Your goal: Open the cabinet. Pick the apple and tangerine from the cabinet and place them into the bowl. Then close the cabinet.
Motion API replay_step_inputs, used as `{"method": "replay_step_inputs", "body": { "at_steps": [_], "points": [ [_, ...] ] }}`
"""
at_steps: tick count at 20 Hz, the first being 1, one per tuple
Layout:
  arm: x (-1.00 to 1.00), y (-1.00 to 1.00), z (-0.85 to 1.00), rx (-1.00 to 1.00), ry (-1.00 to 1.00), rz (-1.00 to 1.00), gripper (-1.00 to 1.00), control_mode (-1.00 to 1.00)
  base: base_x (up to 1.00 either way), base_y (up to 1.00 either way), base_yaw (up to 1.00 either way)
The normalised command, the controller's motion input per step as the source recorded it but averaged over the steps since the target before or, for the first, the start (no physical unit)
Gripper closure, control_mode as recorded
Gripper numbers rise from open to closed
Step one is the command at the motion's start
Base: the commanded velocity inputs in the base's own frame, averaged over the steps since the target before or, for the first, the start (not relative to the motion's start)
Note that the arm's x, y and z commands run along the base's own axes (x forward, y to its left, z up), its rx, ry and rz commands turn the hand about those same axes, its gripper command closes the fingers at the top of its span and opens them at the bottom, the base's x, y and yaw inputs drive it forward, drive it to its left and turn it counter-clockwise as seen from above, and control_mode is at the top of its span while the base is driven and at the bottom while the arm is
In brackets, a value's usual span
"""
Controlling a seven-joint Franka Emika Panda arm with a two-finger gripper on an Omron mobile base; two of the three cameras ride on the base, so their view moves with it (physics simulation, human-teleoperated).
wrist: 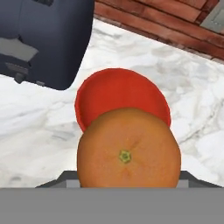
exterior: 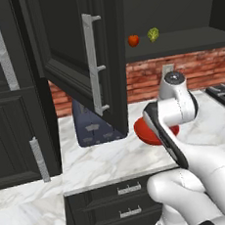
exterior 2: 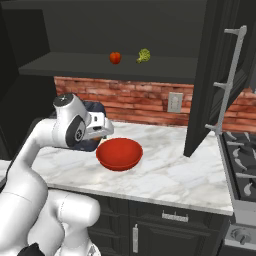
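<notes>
My hand [wrist: 127,186] is gripping the tangerine [wrist: 129,148], which sits in front of the red bowl [wrist: 122,98] on the marble counter [wrist: 35,131], with the dark toaster [wrist: 43,39] just beside the bowl. The cabinet [exterior: 87,63] stands open, and on its shelf [exterior 2: 115,67] the apple [exterior 2: 115,57] rests near a yellow-green bumpy thing [exterior 2: 144,55].

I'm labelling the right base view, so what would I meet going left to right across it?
Gripper beside the toaster → red bowl → apple → yellow-green bumpy item → wall outlet → open cabinet door → stove.
</notes>
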Motion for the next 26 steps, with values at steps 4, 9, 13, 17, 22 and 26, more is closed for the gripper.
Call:
{"method": "replay_step_inputs", "body": {
  "at_steps": [4, 9, 13, 17, 22, 26],
  "points": [
    [0.74, -0.16, -0.35, 0.02, 0.04, 0.03, 1.0, -1.0, 0.0, 0.0, 0.0],
    [0.66, -0.26, -0.5, 0.09, 0.02, 0.03, 1.0, -1.0, 0.0, 0.0, 0.0],
    [0.49, -0.27, -0.66, 0.06, 0.11, 0.02, 1.0, -1.0, 0.0, 0.0, 0.0],
    [0.55, -0.12, -0.61, 0.03, 0.12, 0.0, 1.0, -1.0, 0.0, 0.0, 0.0],
    [0.82, 0.0, -0.43, 0.01, 0.05, 0.0, 1.0, -1.0, 0.0, 0.0, 0.0],
    [0.88, 0.0, -0.43, 0.0, 0.0, 0.0, -1.0, -1.0, 0.0, 0.0, 0.0]
  ]
}}
